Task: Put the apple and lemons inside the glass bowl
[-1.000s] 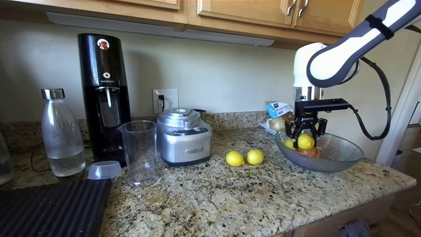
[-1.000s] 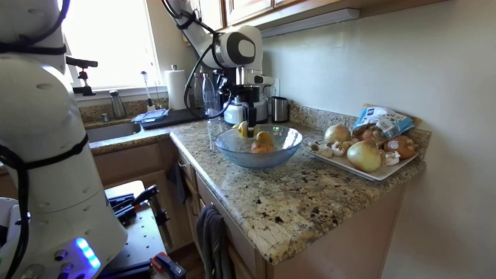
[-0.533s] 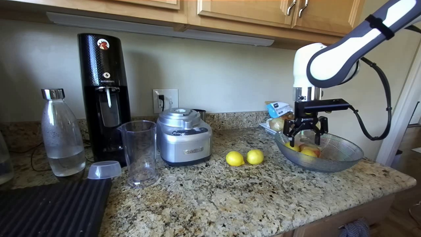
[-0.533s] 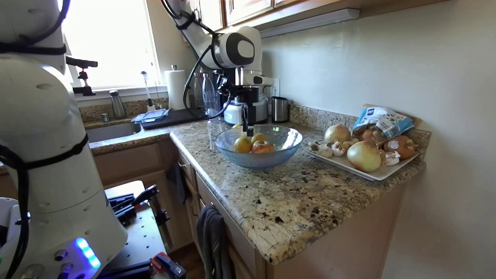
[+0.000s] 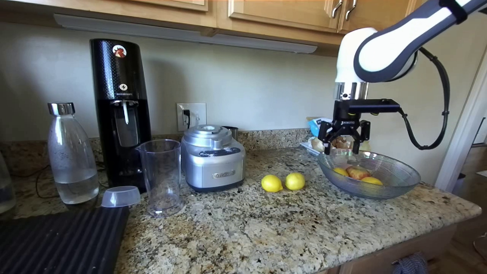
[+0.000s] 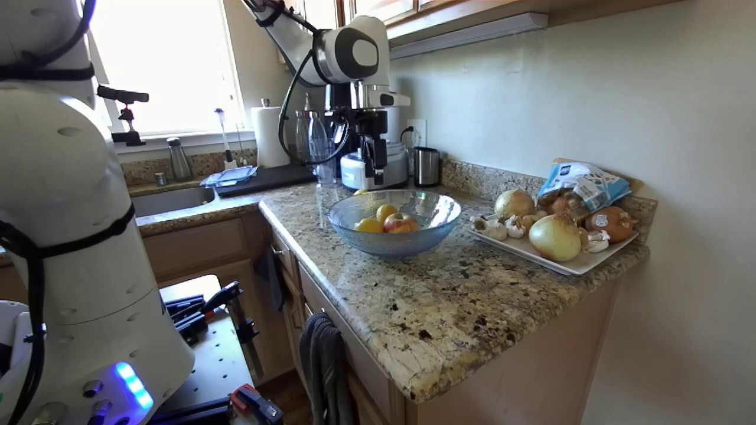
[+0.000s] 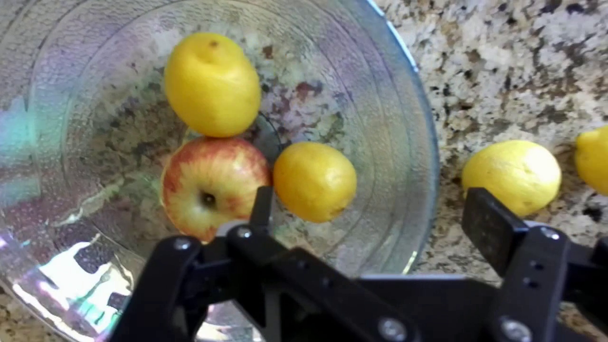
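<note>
Above a speckled counter (image 5: pixel 236 228) against a pale wall (image 5: pixel 258 95), the claw (image 5: pixel 341 149) gapes wide, empty

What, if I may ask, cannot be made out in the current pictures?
Wrist view: the far-right lemon, cut off by the right edge.
Wrist view: part of the apple, hidden by the claw.
In an exterior view: lettering on the blue bag, too small to read.

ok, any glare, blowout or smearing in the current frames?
In an exterior view, the window is blown to white; in an exterior view, the badge on the silver appliance is too smeared to read, and a soft shadow darkens the wall beside the black machine; in the wrist view, white glare on the glass bowl, a hot spot on the counter lemon nearer it.
</note>
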Controlling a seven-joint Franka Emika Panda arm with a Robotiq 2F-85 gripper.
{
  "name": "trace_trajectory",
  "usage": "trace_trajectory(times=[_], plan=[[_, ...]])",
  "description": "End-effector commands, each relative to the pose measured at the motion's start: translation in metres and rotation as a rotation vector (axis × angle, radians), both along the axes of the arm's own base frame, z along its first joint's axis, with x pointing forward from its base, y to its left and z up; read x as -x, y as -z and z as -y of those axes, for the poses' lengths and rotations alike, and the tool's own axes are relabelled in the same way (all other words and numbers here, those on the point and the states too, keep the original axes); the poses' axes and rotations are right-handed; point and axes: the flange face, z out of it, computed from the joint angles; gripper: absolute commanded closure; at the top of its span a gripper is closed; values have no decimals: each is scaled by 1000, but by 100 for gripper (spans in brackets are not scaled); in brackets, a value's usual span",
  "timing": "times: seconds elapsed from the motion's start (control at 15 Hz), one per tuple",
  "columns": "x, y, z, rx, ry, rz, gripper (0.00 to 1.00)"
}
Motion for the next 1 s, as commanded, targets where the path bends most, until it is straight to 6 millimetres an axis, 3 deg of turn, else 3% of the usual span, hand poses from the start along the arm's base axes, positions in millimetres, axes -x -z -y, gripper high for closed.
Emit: trace_trajectory(times=[0.0,0.27,0.53,0.93], plan=[[10,-31,-30,-18,-107,51,0],[13,-38,-79,-30,-253,69,0],[17,-31,-115,-43,-450,53,0],[5,7,-132,4,-801,14,0]])
